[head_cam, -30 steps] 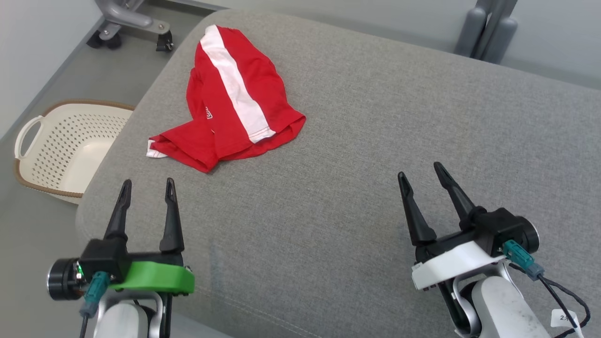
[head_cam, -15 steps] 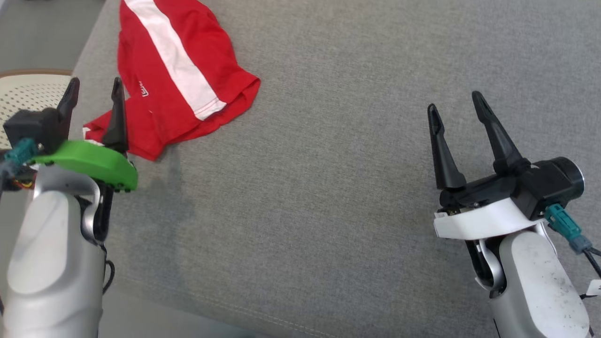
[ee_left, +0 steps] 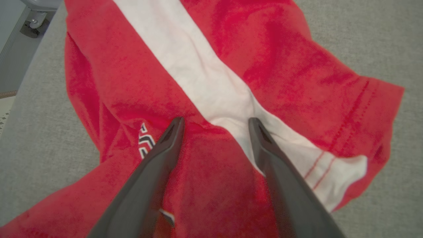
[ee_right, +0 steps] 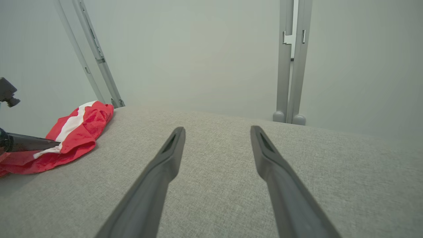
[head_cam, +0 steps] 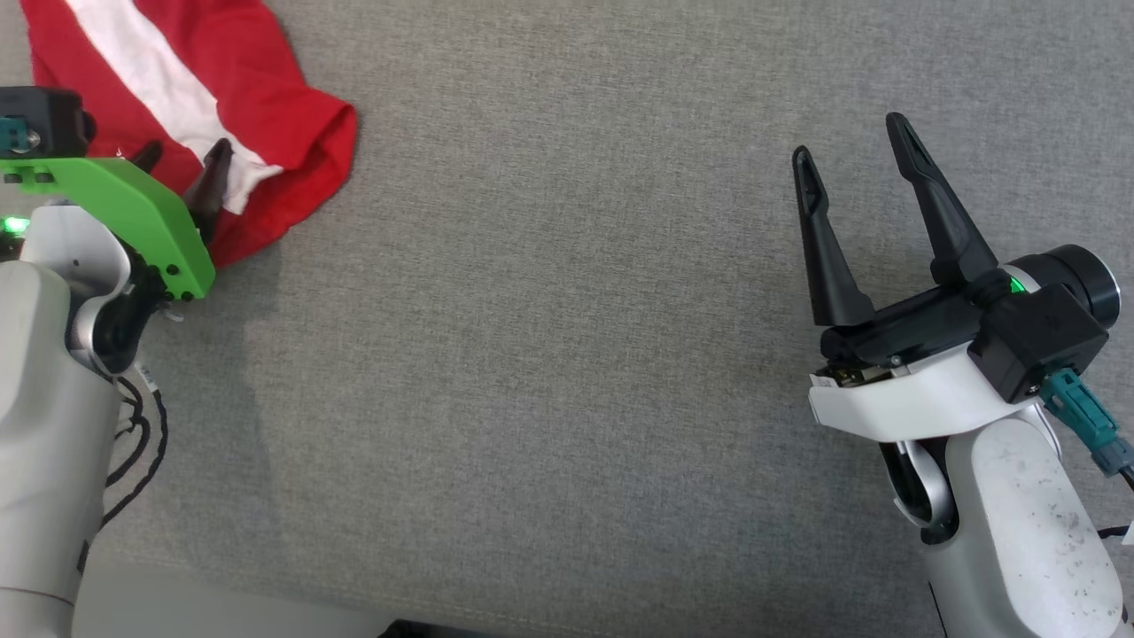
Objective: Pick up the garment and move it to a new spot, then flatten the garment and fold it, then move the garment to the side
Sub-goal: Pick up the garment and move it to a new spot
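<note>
The garment (head_cam: 292,97) is a crumpled red shirt with a broad white stripe, lying at the far left of the grey cushion (head_cam: 549,337). My left gripper (head_cam: 182,158), on its green mount, points down over the garment's near part, open. In the left wrist view its gripper (ee_left: 215,119) has its tips spread over the red cloth (ee_left: 281,49) beside the white stripe; I cannot tell whether they touch it. My right gripper (head_cam: 849,137) hovers open and empty over bare cushion far to the right. The right wrist view has its gripper (ee_right: 216,129) open, with the garment (ee_right: 79,129) away at the left.
The cushion's left edge (ee_left: 39,82) drops to the floor, where a caster (ee_left: 33,21) stands. Behind the cushion are grey metal posts (ee_right: 290,66) and a slanted rail (ee_right: 96,56) against a pale wall. Bare grey cushion lies between the two grippers.
The head camera has dipped and swung, shifting the whole picture. My left gripper has gone forward from the cushion's near edge to over the garment. Both grippers stay open.
</note>
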